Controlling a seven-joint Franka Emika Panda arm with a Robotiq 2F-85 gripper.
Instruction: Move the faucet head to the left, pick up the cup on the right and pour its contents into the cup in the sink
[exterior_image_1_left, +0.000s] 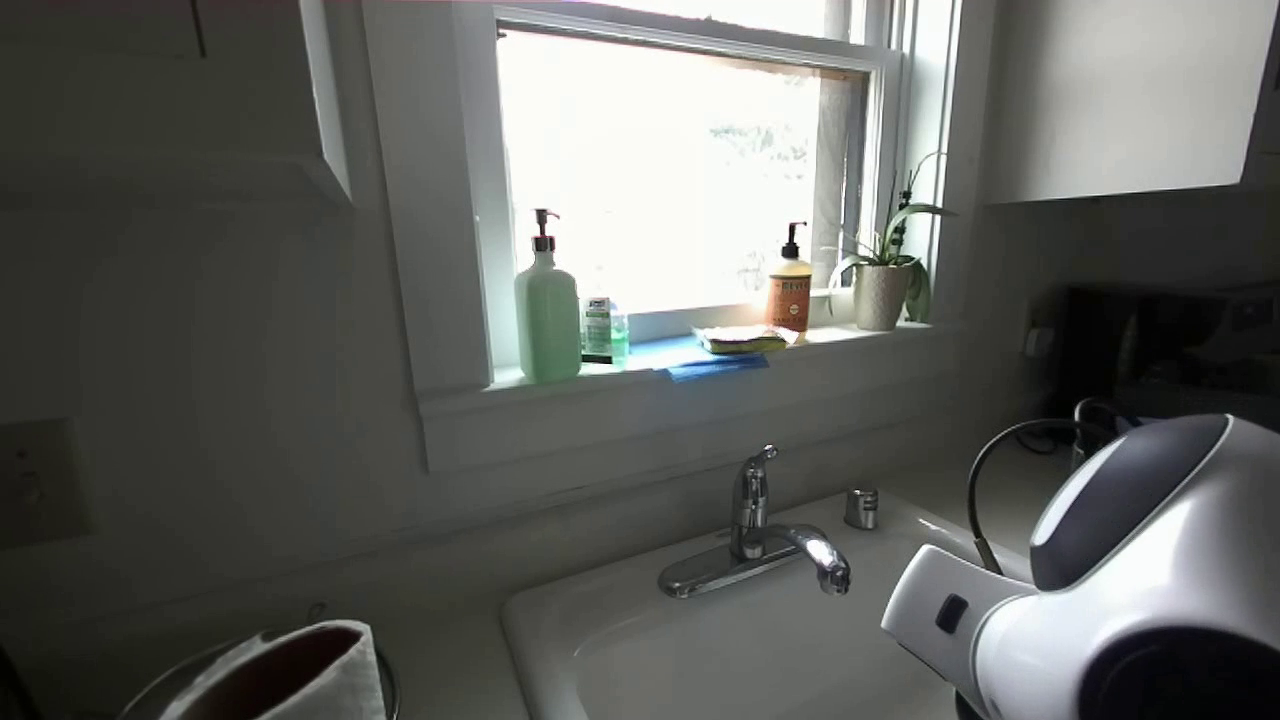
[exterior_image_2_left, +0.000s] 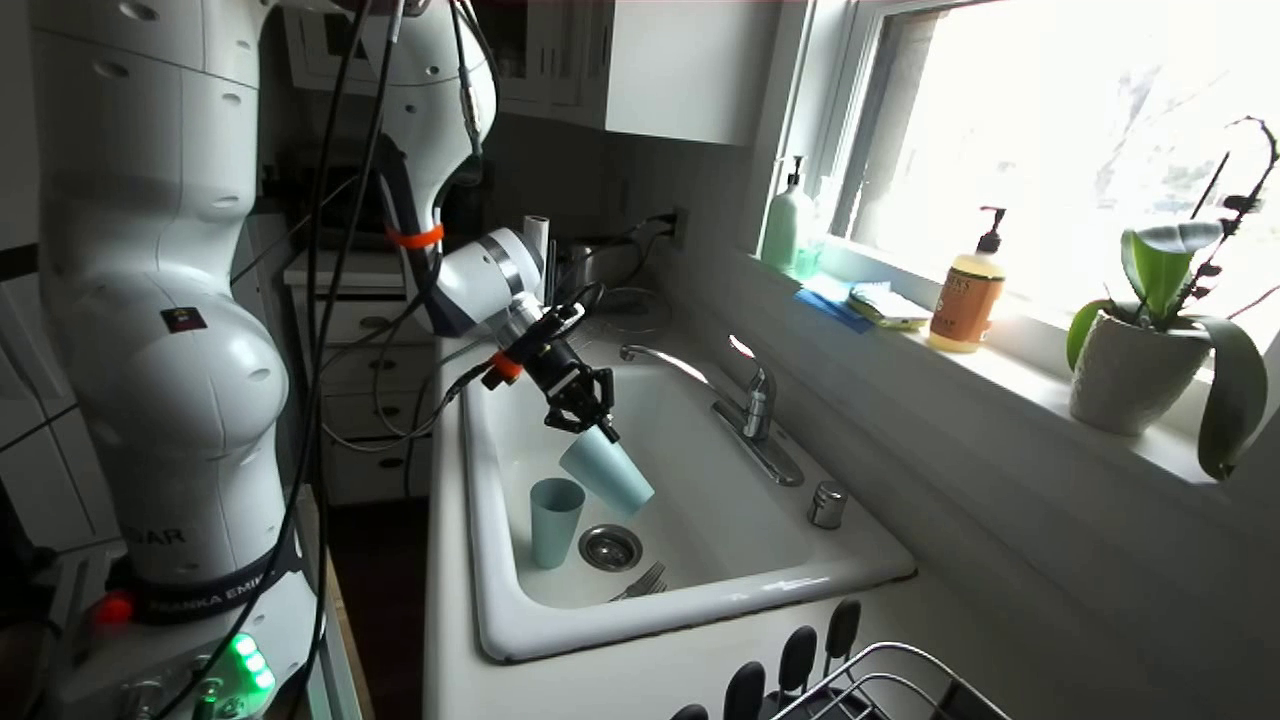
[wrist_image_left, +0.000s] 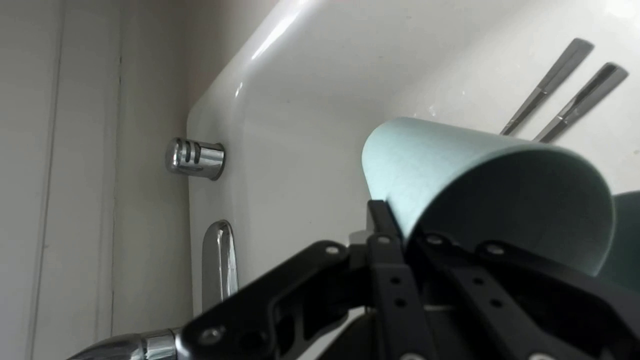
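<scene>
My gripper is shut on the rim of a light blue cup and holds it tilted above the sink. In the wrist view, the fingers pinch the wall of this cup; its mouth faces the camera and its inside is dark, so contents cannot be seen. A second blue cup stands upright in the sink, below and beside the held cup's mouth. It shows partly in the wrist view, behind the held cup. The faucet spout is swung toward the far end of the sink; it also shows in an exterior view.
Forks and a drain lie in the sink near the standing cup. A chrome cap sits on the sink's back ledge. A dish rack stands at the near end. Soap bottles and a potted plant stand on the windowsill.
</scene>
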